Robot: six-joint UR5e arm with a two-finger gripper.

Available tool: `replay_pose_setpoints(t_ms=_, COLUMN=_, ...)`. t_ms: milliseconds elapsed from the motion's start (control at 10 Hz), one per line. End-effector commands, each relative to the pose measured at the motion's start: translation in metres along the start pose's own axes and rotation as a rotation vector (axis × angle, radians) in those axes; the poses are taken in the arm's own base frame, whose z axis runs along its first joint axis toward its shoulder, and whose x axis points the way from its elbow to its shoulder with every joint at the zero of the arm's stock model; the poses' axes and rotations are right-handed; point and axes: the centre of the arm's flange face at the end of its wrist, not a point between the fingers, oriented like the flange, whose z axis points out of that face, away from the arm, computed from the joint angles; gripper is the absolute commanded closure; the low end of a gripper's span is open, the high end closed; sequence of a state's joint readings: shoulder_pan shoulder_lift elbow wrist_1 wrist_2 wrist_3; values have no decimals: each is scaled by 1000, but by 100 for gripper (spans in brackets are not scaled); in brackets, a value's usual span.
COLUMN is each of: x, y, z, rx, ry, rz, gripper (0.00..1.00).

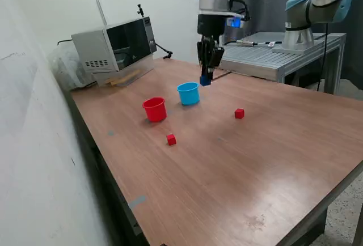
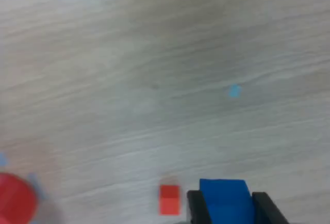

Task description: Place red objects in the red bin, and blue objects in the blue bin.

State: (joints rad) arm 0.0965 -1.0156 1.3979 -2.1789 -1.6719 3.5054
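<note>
Bare table [image 1: 272, 161] is lying open toward the exterior view's right, while the red cup [image 1: 154, 109], blue cup [image 1: 188, 93], two red cubes [image 1: 171, 139] [image 1: 239, 113] and a microwave [image 1: 116, 46] are standing as obstacles.

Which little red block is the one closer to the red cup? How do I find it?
Find the microwave at the table's back corner, then the red cup in front of it. The red cube you want sits just in front of that cup. The other red cube lies alone, farther toward the exterior view's right.
</note>
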Motion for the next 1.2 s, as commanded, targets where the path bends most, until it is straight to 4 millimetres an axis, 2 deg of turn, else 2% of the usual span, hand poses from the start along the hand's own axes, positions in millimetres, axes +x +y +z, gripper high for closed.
replay_pose_setpoints(t_ms=0, x=-68, y=-5, z=-47, rx=26, ry=-30, rz=34, gripper=100)
replay_pose_setpoints(t_ms=100, x=-108, y=-2, z=-38, rx=54, ry=-53, rz=80, gripper=100)
replay_pose_setpoints(t_ms=200, x=-162, y=5, z=-18, rx=107, ry=-82, rz=149, gripper=100)
replay_pose_setpoints(t_ms=300, x=-196, y=13, z=-10, rx=120, ry=-90, rz=182, gripper=100)
replay_pose_setpoints(t_ms=400, x=-219, y=18, z=-1, rx=133, ry=-94, rz=174, gripper=100)
replay_pose_setpoints(t_ms=700, x=-258, y=24, z=70, rx=226, ry=-114, rz=216, gripper=100)
replay_pose_setpoints(t_ms=900, x=-261, y=24, z=101, rx=235, ry=-115, rz=220, gripper=100)
replay_pose_setpoints(t_ms=1000, x=-267, y=25, z=111, rx=237, ry=-117, rz=229, gripper=100)
replay_pose_setpoints(t_ms=1100, x=-267, y=25, z=113, rx=236, ry=-116, rz=229, gripper=100)
